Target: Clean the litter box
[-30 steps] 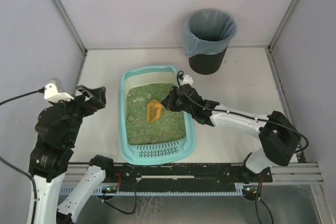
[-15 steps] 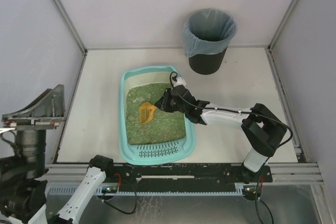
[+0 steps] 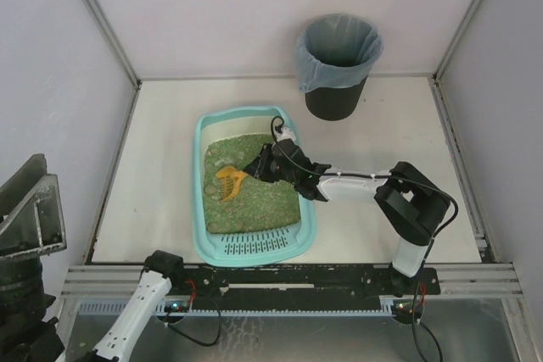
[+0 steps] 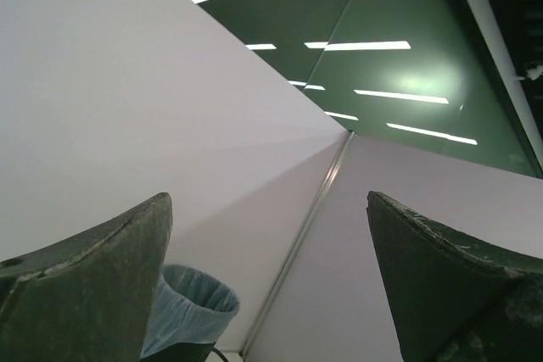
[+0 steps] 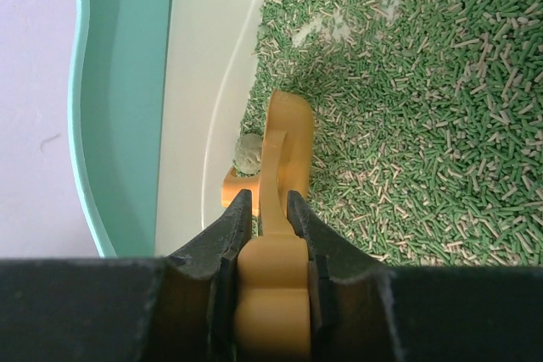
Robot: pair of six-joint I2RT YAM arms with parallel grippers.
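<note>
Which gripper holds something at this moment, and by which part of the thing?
The right gripper holds the orange scoop by the end of its handle. The left gripper is open and empty.

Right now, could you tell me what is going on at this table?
The right gripper is shut on the handle of the orange scoop, whose head is down in the green litter by the left inner wall of the litter box. A grey clump sits right at the scoop's head. The left gripper is open and empty, off to the side and pointing up at the walls. The black bin stands apart at the back of the table.
</note>
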